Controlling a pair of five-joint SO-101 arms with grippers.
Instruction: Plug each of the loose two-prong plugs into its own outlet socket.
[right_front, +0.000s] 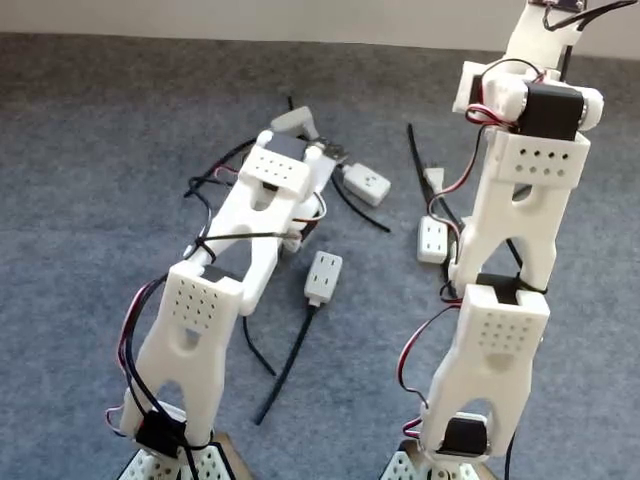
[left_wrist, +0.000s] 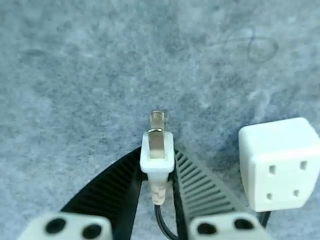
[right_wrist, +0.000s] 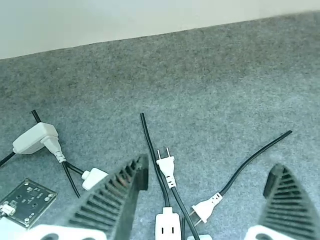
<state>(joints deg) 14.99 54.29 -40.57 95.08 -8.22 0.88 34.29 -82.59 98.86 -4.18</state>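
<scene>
Now we see our left gripper (left_wrist: 158, 151) clamped on a white plug (left_wrist: 157, 161), just beside a white socket block (left_wrist: 278, 162); our right gripper (right_wrist: 209, 171) hangs open above a loose plug (right_wrist: 166, 163) on the carpet (right_wrist: 225, 75)

Bright, even, soft light lies over the grey carpet (right_front: 90, 180); shadows are faint, a weak smudge under the left arm (right_front: 200, 300). The white outlet block (left_wrist: 280, 165) glares pale, and the plug (left_wrist: 157, 150) just beside it glints on its prongs
</scene>
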